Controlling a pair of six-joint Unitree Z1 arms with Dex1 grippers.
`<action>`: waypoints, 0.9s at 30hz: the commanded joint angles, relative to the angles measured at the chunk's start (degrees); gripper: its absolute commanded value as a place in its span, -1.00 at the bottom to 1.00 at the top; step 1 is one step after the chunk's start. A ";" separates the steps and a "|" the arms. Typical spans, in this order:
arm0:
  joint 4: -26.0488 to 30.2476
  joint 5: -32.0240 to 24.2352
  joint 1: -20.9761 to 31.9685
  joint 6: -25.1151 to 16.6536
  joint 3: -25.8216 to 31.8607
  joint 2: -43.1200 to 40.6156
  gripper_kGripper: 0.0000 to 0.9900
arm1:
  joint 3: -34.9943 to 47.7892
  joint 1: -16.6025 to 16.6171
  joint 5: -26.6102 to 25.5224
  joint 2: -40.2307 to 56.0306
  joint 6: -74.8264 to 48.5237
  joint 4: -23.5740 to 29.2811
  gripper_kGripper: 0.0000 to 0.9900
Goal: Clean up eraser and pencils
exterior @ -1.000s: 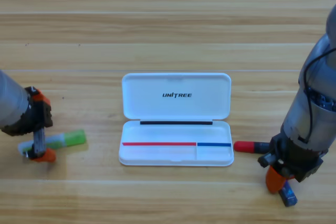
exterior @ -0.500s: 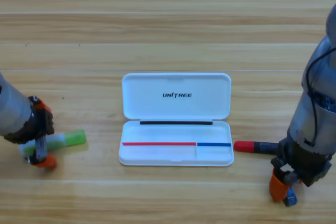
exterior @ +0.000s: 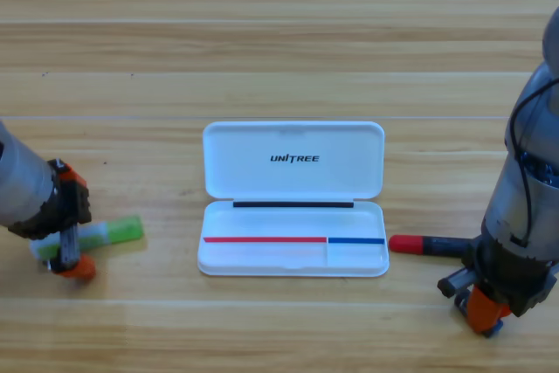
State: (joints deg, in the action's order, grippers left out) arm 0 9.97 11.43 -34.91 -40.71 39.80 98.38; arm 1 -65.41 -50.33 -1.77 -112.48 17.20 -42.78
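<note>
1. My right gripper (exterior: 486,310) has dropped lower near the table's (exterior: 279,41) bottom right corner and now covers the eraser (exterior: 494,329); whether it grips, I cannot tell.
2. My left gripper (exterior: 68,251), at the left edge, has barely moved, straddling the green-ended pencil (exterior: 109,233); jaw state unclear.
3. The white case (exterior: 293,246) stays open and unfilled at the middle.
4. The red-capped pencil (exterior: 419,245) is unmoved beside it.

The setting looks like a robotics lab or test bench rather than a home. A bare wooden table (exterior: 279,41) of pale planks fills the whole view from above, two grey robot arms reach in at its left (exterior: 22,189) and right (exterior: 533,189) edges, and an open white case (exterior: 293,198) printed with the maker's name UNITREE lies at the centre.
</note>
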 commanded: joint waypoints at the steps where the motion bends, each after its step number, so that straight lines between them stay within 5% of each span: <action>1: -0.57 -0.61 1.33 0.63 -1.40 3.31 0.80 | 0.72 -1.53 -1.30 -4.94 -0.33 -1.08 -1.00; 7: -0.66 -1.05 1.33 0.63 -1.57 4.36 0.69 | -0.68 -1.88 -4.12 2.09 -7.45 -2.40 -1.00; 13: -0.75 -1.76 1.33 0.63 -1.66 4.89 0.63 | -10.97 -2.84 -4.03 8.77 -27.75 -15.14 -1.00; 17: -0.75 -3.34 1.33 0.72 -1.66 5.51 0.48 | -17.91 -2.84 -3.85 4.46 -44.98 -21.21 -1.00; 27: -0.57 -5.01 1.33 0.19 -1.48 6.91 -0.17 | -32.32 -2.84 1.33 -12.33 -62.12 -23.58 -1.00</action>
State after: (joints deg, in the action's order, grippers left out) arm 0 9.67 7.44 -34.56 -40.70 39.88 99.98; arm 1 -93.68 -51.79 -1.61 -114.75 -43.79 -65.10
